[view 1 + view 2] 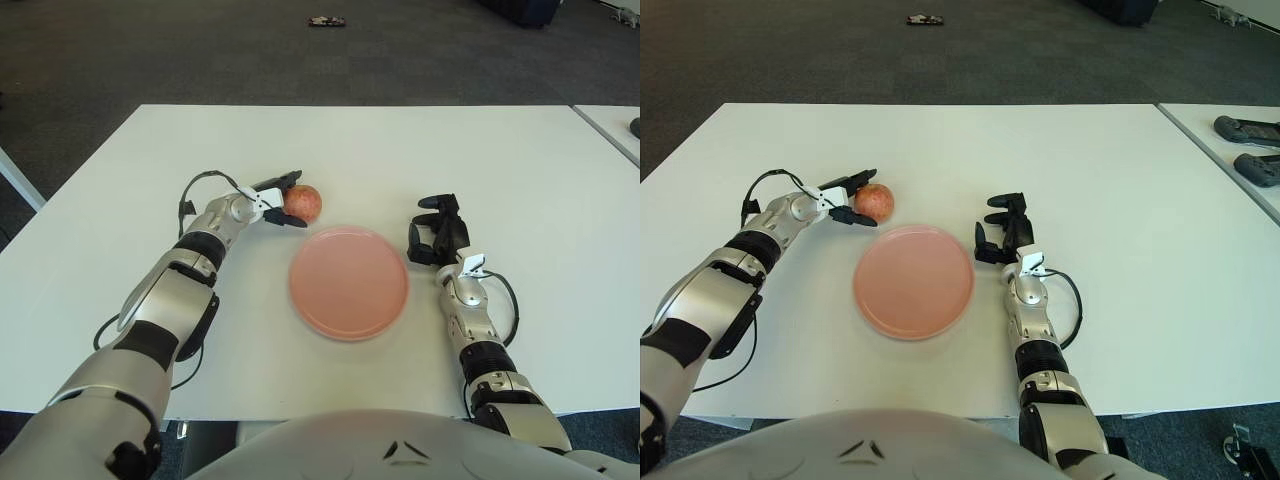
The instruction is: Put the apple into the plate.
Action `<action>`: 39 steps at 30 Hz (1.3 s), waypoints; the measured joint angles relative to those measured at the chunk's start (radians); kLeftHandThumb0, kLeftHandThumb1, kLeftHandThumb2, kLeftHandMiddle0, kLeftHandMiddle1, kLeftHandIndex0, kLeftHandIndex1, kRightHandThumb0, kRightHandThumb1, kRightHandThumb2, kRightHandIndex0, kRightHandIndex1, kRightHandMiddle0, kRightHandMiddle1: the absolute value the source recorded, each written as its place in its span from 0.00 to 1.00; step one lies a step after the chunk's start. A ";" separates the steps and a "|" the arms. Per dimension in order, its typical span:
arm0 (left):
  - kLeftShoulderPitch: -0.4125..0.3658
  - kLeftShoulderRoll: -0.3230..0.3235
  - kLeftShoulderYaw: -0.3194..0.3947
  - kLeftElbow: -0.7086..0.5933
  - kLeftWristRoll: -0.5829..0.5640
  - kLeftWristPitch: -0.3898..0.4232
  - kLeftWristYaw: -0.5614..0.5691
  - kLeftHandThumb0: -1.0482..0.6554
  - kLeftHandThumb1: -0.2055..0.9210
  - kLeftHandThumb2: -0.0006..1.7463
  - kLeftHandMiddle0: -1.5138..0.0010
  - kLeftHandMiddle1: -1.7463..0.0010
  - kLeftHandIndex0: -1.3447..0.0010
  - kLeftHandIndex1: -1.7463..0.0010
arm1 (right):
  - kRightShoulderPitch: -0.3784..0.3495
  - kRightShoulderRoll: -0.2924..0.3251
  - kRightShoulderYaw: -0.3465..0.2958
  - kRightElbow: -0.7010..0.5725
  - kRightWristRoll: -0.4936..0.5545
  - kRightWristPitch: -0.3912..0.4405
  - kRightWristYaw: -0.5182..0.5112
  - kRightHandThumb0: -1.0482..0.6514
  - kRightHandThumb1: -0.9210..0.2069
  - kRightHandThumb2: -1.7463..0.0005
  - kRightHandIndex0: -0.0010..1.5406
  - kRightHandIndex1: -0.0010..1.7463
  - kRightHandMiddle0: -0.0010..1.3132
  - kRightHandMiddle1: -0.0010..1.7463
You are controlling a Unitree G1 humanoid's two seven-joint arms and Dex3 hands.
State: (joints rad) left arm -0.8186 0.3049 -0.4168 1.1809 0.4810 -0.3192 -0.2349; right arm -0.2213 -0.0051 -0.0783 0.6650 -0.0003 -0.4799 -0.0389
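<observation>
Apple sits between left hand's open fingers beside plate (pink); right hand released, fingers relaxed.

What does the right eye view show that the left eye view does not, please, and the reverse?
Only the right eye view shows two dark controllers on the neighbouring table at far right. The left eye view alone shows a dark rounded item at its right edge, cut off, possibly the same thing. Both show the white table, the pink plate, the apple just beyond the plate's left edge, the left hand with open fingers around the apple, and the right hand open beside the plate's right edge.
</observation>
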 measured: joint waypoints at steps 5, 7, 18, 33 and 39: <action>0.000 0.000 -0.010 0.002 0.003 -0.005 0.015 0.00 0.96 0.00 1.00 1.00 1.00 1.00 | 0.000 0.000 0.003 0.000 -0.010 0.006 -0.016 0.59 0.59 0.23 0.88 1.00 0.81 1.00; 0.000 0.000 -0.013 0.004 0.003 -0.008 0.020 0.00 0.96 0.00 1.00 1.00 1.00 1.00 | -0.001 0.001 0.003 0.000 -0.011 0.009 -0.017 0.59 0.59 0.23 0.88 1.00 0.81 1.00; 0.000 -0.001 -0.024 0.007 0.004 -0.023 0.033 0.00 0.95 0.00 1.00 1.00 1.00 1.00 | -0.001 0.005 0.002 -0.004 -0.008 0.027 -0.006 0.60 0.57 0.24 0.86 1.00 0.80 1.00; 0.000 -0.012 -0.039 0.023 0.017 -0.032 0.092 0.00 0.96 0.00 1.00 1.00 1.00 1.00 | -0.001 0.006 0.000 -0.005 -0.005 0.027 0.007 0.59 0.55 0.25 0.84 1.00 0.79 1.00; 0.000 -0.015 -0.041 0.029 0.017 -0.040 0.105 0.01 0.96 0.00 0.99 1.00 1.00 1.00 | -0.001 0.006 -0.002 -0.003 -0.007 0.018 0.005 0.60 0.56 0.25 0.85 1.00 0.79 1.00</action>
State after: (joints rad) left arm -0.8185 0.2898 -0.4582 1.2104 0.4983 -0.3591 -0.1295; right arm -0.2219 0.0006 -0.0801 0.6618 -0.0071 -0.4622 -0.0342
